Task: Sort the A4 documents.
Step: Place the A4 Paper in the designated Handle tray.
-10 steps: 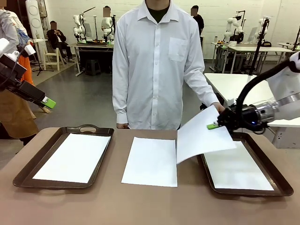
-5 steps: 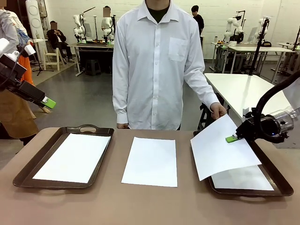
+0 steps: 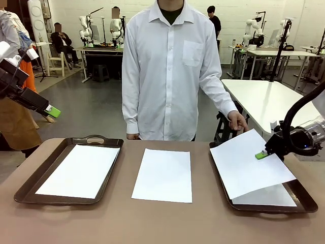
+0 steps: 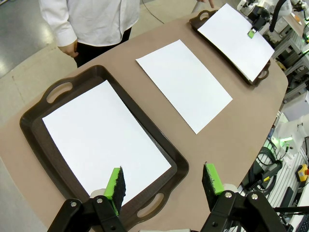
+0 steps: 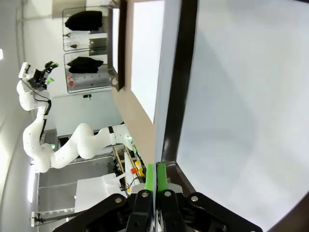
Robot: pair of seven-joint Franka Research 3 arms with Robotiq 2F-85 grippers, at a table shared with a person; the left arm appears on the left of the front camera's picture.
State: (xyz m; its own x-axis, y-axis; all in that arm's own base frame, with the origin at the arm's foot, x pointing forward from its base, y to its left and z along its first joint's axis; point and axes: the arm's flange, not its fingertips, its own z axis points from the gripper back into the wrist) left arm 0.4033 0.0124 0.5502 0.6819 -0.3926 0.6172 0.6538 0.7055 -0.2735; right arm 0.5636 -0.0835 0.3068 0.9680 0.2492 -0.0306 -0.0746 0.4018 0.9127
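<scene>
Okay, quick pass. My right end effector (image 3: 261, 155) is clamped on the right edge of the top sheet (image 3: 246, 162). In the right wrist view its green pads (image 5: 149, 176) meet as one thin line with the paper between them.

The top sheet is one of the A4 documents: plain blank white, thin, matte, rectangular. It lies skewed over the right tray (image 3: 304, 202), raised at the edge I grip, with a slight bow across it. Under it, the lower sheet (image 3: 271, 195) is the same white paper, lying flat in the tray and showing at the near right corner. The right tray is dark brown, smooth and faintly glossy, a rounded rectangle with a raised rim.

The person's hand (image 3: 237, 121) is just beside the top sheet's far corner; I cannot tell if it touches.

My left end effector (image 4: 164, 180) hangs high above the left end of the surface (image 3: 152, 221), fingers spread wide, nothing between them. Its fingers are black, with green pads on their outer faces.

Below it, the left tray (image 3: 25, 189) is the same dark brown, with cut-out handles at both ends. The left-tray sheet (image 3: 78, 170) lies flat inside it, white and squared to the rim.

The centre sheet (image 3: 163, 174) lies flat, straight on the surface between the two trays, touching neither. It is white with crisp corners.

The surface is matte tan-brown, smooth, with rounded corners.
</scene>
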